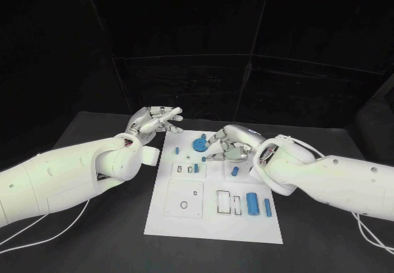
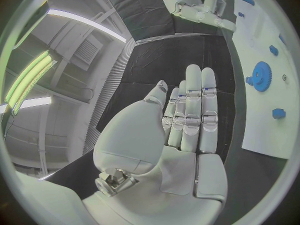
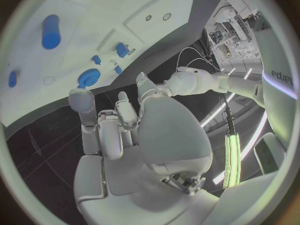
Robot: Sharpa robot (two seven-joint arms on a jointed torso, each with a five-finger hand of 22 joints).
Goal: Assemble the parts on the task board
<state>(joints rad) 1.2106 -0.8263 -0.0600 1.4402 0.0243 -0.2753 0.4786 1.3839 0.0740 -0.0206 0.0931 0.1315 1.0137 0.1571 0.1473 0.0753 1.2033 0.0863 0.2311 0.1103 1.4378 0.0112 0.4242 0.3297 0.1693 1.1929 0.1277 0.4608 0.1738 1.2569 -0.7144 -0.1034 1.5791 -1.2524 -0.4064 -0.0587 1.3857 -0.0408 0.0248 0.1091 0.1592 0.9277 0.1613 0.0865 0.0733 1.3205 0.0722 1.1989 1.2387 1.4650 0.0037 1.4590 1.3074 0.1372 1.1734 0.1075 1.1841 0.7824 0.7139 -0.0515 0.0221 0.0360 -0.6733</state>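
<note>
Black table (image 1: 90, 128), matte, with dark curtain panels behind it. White board (image 1: 215, 219) lies flat in the middle of the table, long side running away from the robot.

Parts on the board: blue gear (image 1: 200, 144) near the far edge; a large blue cylinder (image 1: 252, 203) and a thinner blue pin (image 1: 267, 207) side by side on the near right part; several smaller blue pieces between, too small to identify.

Left hand (image 1: 154, 121) is raised beside the board's far left corner, fingers straight and together, palm bare, holding nothing. In the left wrist view the gear (image 2: 260, 76) lies on the board (image 2: 265, 125), apart from the fingers (image 2: 193, 115).

Right hand (image 1: 230, 144) is over the far right part of the board, just beside the gear, fingers bent downward; cannot tell whether it holds anything. In the right wrist view the fingers (image 3: 103, 122) are curled.
</note>
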